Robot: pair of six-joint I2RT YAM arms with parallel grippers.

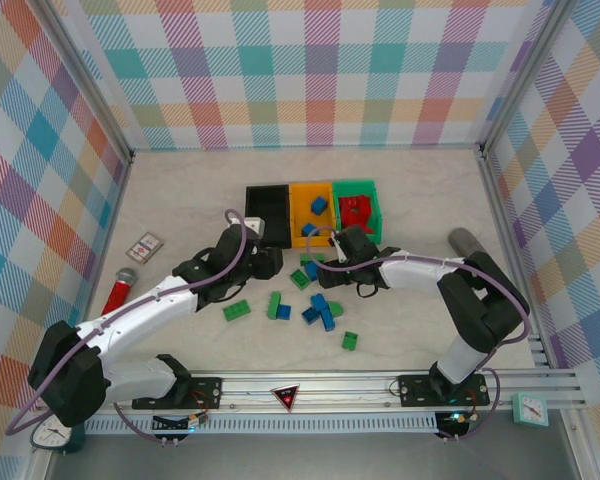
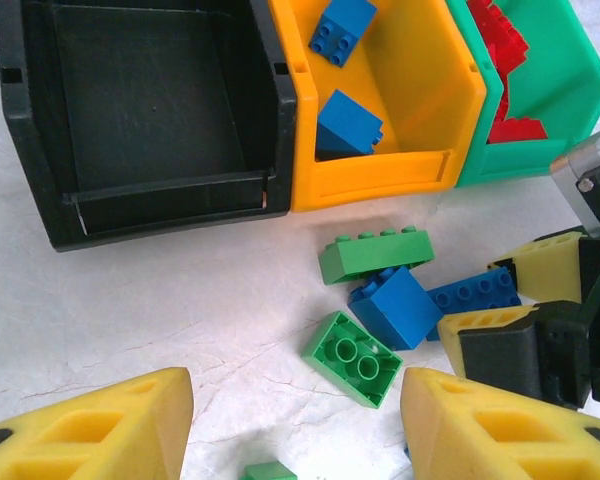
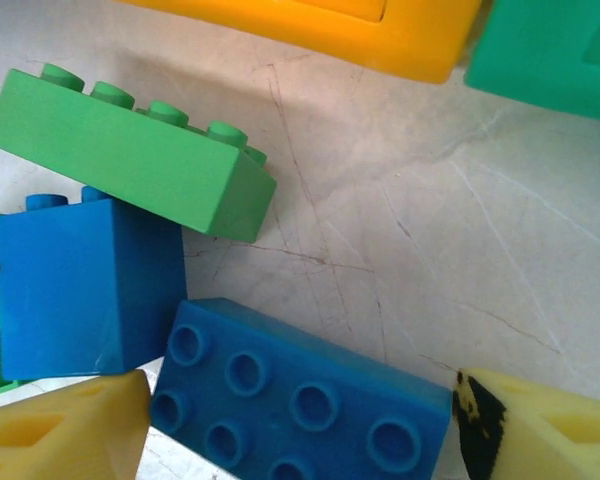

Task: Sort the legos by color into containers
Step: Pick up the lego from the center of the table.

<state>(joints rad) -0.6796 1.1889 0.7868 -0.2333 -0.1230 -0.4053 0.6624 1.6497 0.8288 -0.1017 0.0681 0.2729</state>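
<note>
The black bin [image 1: 267, 208] has nothing in it. The orange bin [image 1: 302, 196] holds blue legos [image 2: 345, 125], and the green bin [image 1: 373, 197] holds red legos [image 2: 505, 60]. My left gripper [image 2: 295, 430] is open just in front of the bins, and an upside-down green lego [image 2: 353, 358] lies on the table just ahead of its fingers. My right gripper [image 3: 300, 430] is open, with a long blue lego [image 3: 300, 395] lying flat between its fingers. Beside that lego are a blue cube [image 3: 80, 290] and a long green lego [image 3: 130, 150].
More green and blue bricks [image 1: 325, 312] lie scattered nearer the arm bases. On the left are a patterned card [image 1: 145, 245] and a red tube [image 1: 118, 293]. A grey oblong object [image 1: 467, 240] lies at the right. The two grippers are close together.
</note>
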